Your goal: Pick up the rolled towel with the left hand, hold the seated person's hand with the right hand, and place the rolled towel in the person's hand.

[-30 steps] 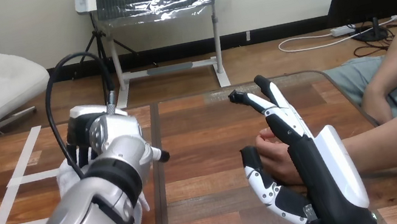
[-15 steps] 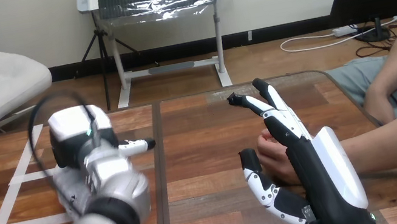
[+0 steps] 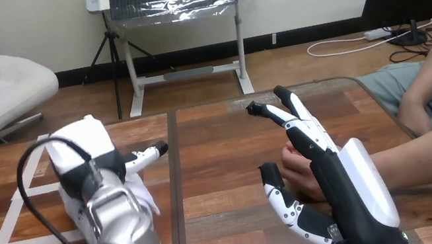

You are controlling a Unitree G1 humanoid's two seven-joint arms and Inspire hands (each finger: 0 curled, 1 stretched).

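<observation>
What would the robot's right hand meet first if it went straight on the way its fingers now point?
Probably nothing: the right hand points its straight fingers away and slightly left over the table, toward its far edge. The person's hand lies by its palm, not ahead, though depth is unclear.

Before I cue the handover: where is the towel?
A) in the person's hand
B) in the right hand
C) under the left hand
C: the towel shows white beneath the left hand, well apart from the person's hand beside the right hand.
</observation>
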